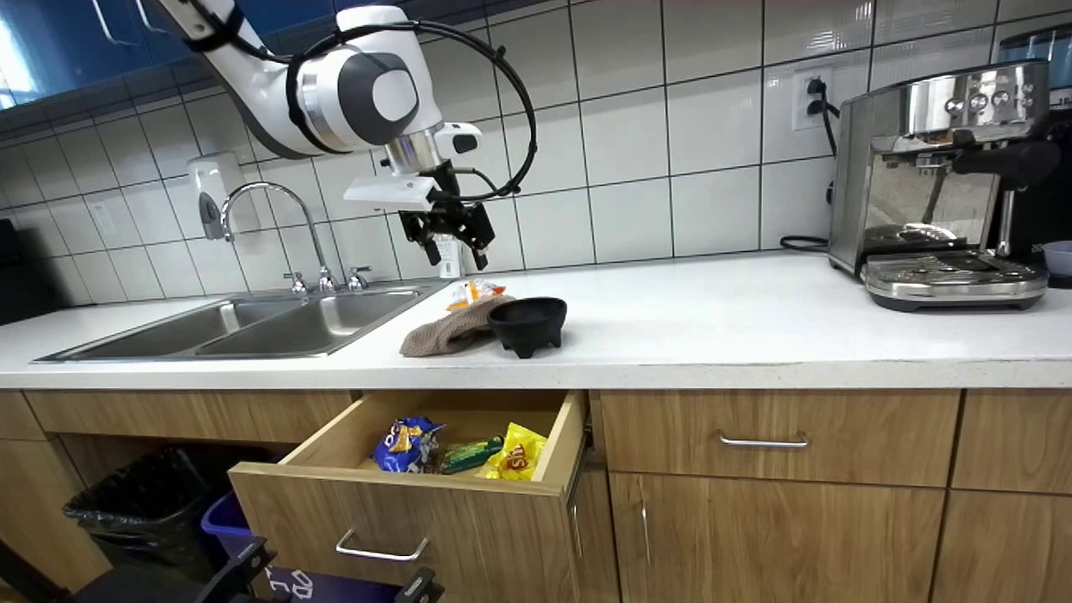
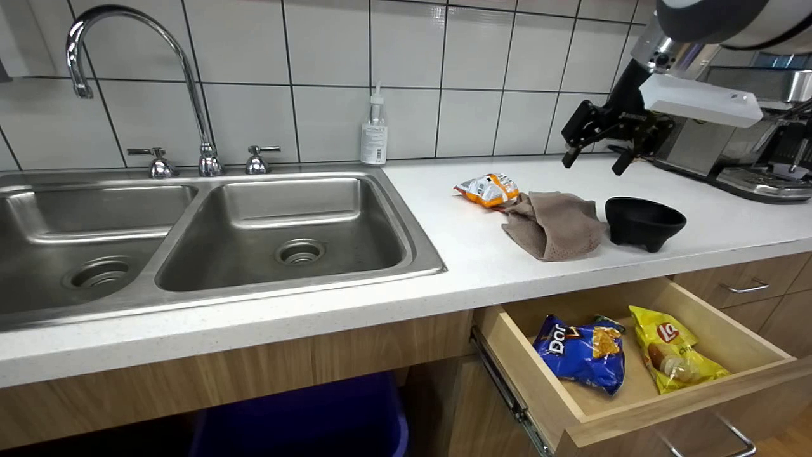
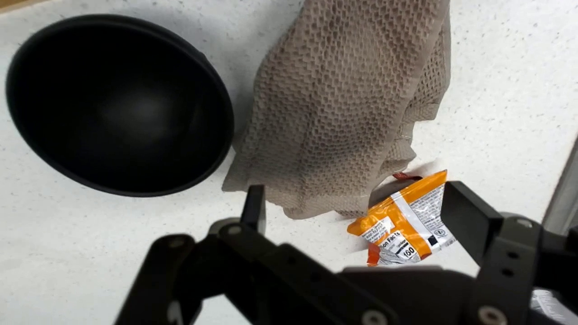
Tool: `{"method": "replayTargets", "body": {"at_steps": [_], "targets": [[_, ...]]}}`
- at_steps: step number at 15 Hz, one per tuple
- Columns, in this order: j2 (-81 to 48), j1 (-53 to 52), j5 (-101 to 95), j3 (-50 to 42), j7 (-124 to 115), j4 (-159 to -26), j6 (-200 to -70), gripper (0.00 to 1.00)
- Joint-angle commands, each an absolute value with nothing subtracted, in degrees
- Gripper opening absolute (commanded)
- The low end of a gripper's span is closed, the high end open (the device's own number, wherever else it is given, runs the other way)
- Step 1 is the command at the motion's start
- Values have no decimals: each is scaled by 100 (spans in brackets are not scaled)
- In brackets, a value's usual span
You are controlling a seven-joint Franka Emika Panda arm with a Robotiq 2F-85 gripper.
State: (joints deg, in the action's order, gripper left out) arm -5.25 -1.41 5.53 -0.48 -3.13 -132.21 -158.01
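My gripper (image 1: 457, 254) is open and holds nothing, high above the white counter. It also shows in an exterior view (image 2: 595, 164) and in the wrist view (image 3: 361, 210). An orange and white snack packet (image 3: 406, 221) lies on the counter by the sink, seen between the fingers in the wrist view; it also shows in an exterior view (image 2: 487, 189). A crumpled brown cloth (image 3: 334, 104) lies beside the packet, also visible in an exterior view (image 2: 558, 225). A black footed bowl (image 3: 122, 108) stands upright beside the cloth, also in an exterior view (image 1: 529, 325). The gripper touches none of them.
An open drawer (image 1: 402, 519) below the counter holds a blue bag (image 2: 583, 355), a yellow bag (image 2: 675, 355) and a green packet (image 1: 471, 454). A double sink (image 2: 425, 263) with a faucet (image 2: 190, 70), a bottle (image 2: 374, 136) and an espresso machine (image 1: 913, 193) stand around.
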Motion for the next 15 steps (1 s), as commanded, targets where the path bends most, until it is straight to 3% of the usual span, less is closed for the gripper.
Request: {"method": "replayTargets", "body": {"at_steps": [1, 15], "targets": [[-1147, -144, 358, 23, -181, -12532, -15847, 100], [-3158, -59, 136, 270, 581, -10133, -15648, 100]]}}
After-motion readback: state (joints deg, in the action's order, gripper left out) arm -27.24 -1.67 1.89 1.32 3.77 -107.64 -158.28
